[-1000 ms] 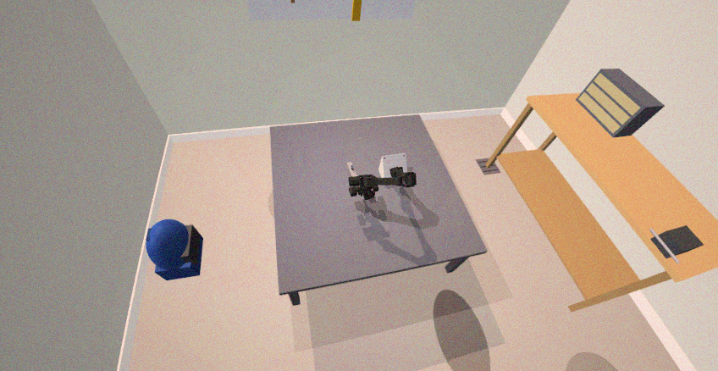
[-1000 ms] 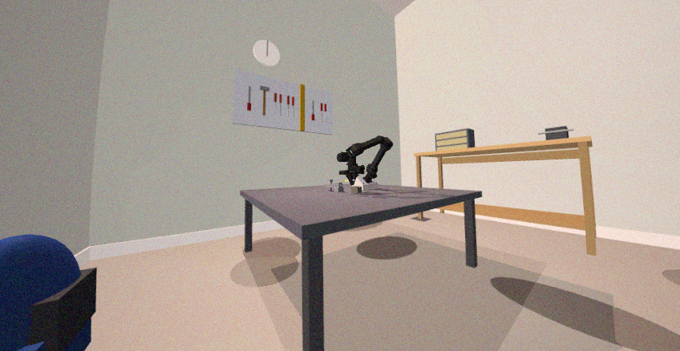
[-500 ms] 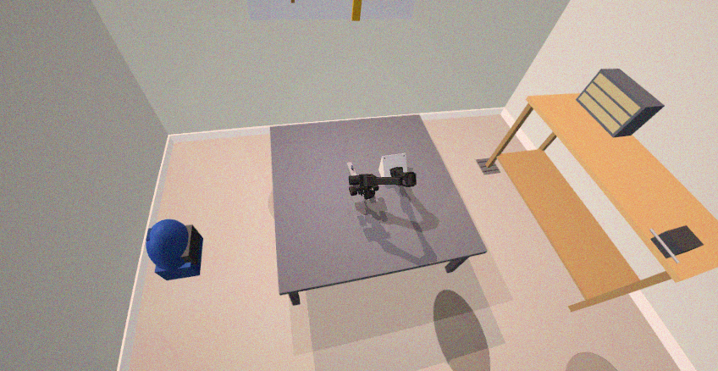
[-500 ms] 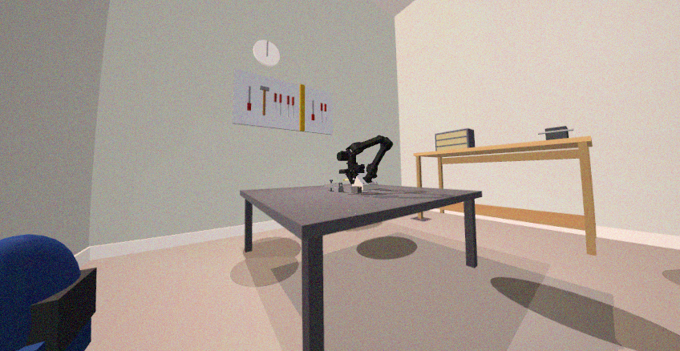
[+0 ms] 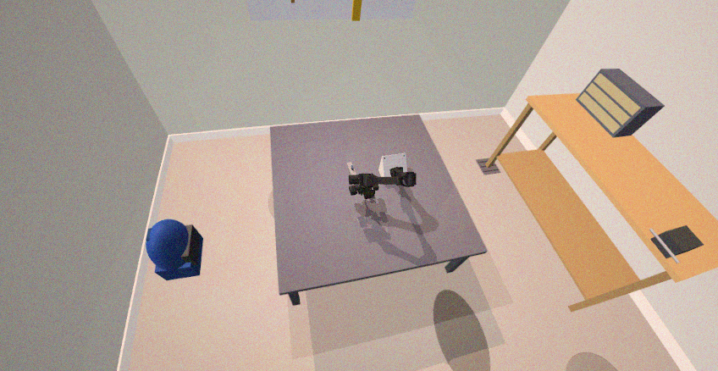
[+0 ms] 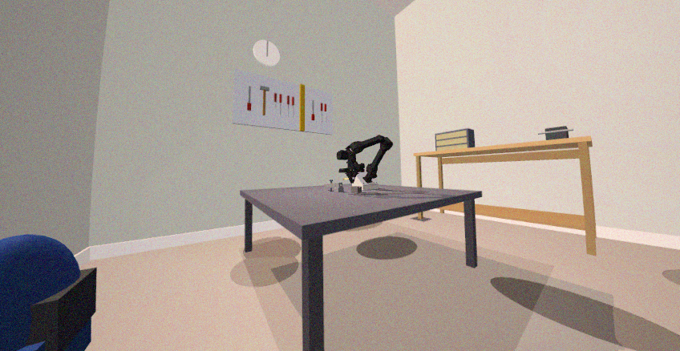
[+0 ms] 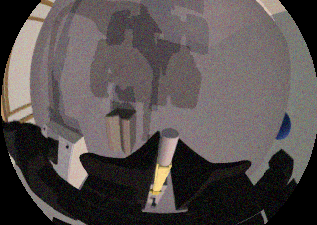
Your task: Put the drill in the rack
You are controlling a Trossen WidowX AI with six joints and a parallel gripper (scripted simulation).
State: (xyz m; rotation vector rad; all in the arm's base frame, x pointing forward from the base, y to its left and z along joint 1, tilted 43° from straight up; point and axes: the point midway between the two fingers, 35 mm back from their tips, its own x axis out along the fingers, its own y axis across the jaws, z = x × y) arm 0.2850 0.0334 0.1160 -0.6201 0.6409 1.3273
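The fingers [image 5: 369, 192] [image 6: 354, 180] are closed on a grey rod with a yellow band [image 6: 346, 179] [image 7: 162, 172], most likely the drill, raised over the tabletop [image 5: 312, 216] [image 6: 305, 211] [image 7: 238, 86]. Gripping it from both sides should keep the round body from rolling. In the wrist view, a notched block [image 6: 356, 188] [image 7: 121, 131], probably the rack, sits toward ten o'clock from the rod; its channel would cradle the drill lying down. Farther out, toward nine, stands a white housing [image 5: 394, 164] [image 6: 358, 183] [image 7: 75, 158]. I can't identify the key. Laying down seems next, wanting rod and channel aligned.
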